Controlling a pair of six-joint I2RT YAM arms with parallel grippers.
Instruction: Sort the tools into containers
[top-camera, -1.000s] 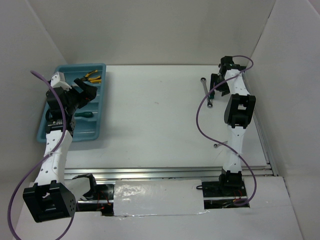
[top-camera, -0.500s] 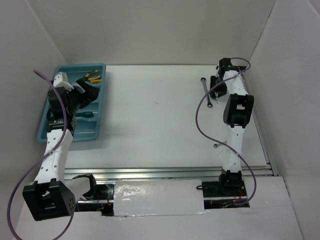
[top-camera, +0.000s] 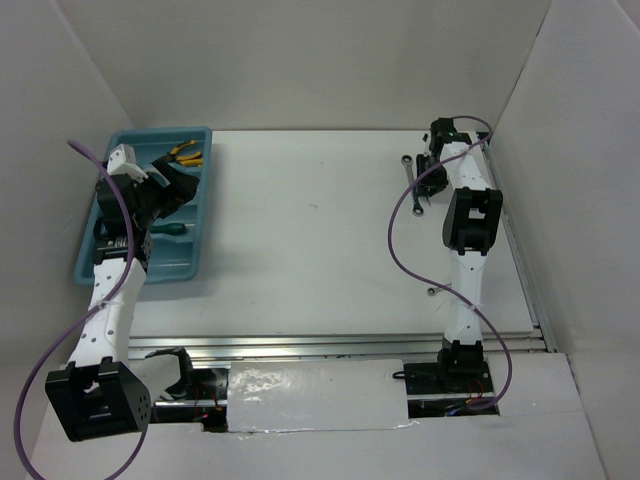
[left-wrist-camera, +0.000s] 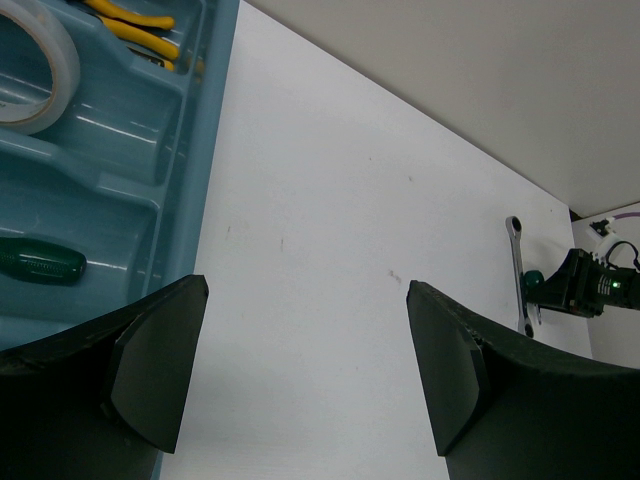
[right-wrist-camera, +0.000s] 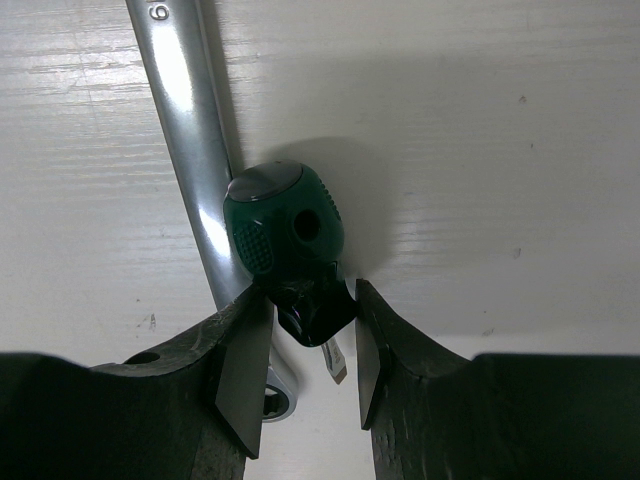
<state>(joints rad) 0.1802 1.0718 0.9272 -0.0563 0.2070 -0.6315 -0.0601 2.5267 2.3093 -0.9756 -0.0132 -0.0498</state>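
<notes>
A stubby green-handled screwdriver (right-wrist-camera: 275, 225) stands on the table beside a slim silver wrench (right-wrist-camera: 190, 130), at the far right in the top view. My right gripper (right-wrist-camera: 308, 300) is shut on the screwdriver's black collar, both pads touching it. From above, the right gripper (top-camera: 427, 183) sits next to the wrench (top-camera: 411, 178). My left gripper (left-wrist-camera: 305, 300) hangs open over the light blue tray (left-wrist-camera: 215, 60), nothing between its fingers. The tray holds yellow-handled pliers (left-wrist-camera: 130, 25), a white tape ring (left-wrist-camera: 45, 70) and another green screwdriver (left-wrist-camera: 40, 262).
The tray (top-camera: 160, 132) lies at the far left with my left gripper (top-camera: 175, 180) above it. A small dark item (top-camera: 432, 291) lies on the table beside the right arm. White walls enclose the table on three sides. Purple cables loop off both arms.
The right gripper's jaws have closed in around the screwdriver, and that wrist has shifted slightly left. The left arm has hardly moved.
</notes>
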